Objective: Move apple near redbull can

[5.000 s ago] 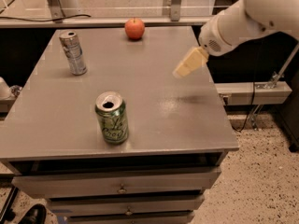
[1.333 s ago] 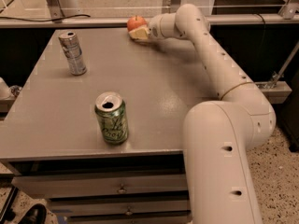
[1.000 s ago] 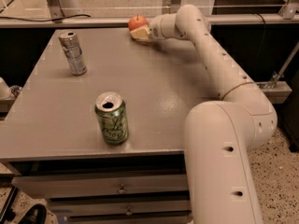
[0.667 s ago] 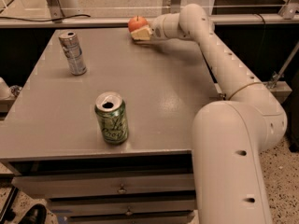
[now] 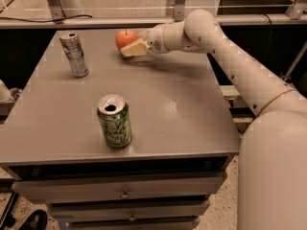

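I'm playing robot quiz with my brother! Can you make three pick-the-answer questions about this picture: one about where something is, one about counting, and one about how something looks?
1. Where is the apple? A) at the far edge of the table B) in a drawer C) on the floor
2. How many cans stand on the table? A) one B) two C) three
3. How is the green can? A) lying down B) crushed flat C) upright, top opened
Answers: 1 A, it is at the back, held in the gripper. 2 B, the redbull can and the green one. 3 C, it stands with a hole in its lid.
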Robot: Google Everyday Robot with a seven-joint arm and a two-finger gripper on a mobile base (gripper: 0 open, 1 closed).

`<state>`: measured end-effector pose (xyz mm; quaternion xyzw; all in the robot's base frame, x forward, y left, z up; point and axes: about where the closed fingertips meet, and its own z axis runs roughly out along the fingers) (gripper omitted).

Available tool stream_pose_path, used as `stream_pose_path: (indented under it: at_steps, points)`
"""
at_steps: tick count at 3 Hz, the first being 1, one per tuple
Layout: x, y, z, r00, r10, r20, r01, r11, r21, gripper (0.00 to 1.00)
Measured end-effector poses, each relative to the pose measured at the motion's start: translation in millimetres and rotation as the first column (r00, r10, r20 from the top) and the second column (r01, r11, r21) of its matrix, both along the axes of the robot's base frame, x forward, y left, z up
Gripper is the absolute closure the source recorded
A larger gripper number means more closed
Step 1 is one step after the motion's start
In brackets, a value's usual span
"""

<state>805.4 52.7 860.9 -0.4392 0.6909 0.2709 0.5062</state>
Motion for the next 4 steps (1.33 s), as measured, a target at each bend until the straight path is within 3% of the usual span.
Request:
stream_pose_path:
  at_steps: [2, 3, 4]
  points:
    - [-85, 37, 6, 0.9911, 0.133, 0.003, -0.133, 0.989, 0.061, 1.00]
    - [-108, 55, 2, 0.9834, 0.182, -0.002, -0.181, 0.980, 0.086, 1.00]
    - [-116, 71, -6, 0.9774, 0.211, -0.009, -0.209, 0.973, 0.101, 1.00]
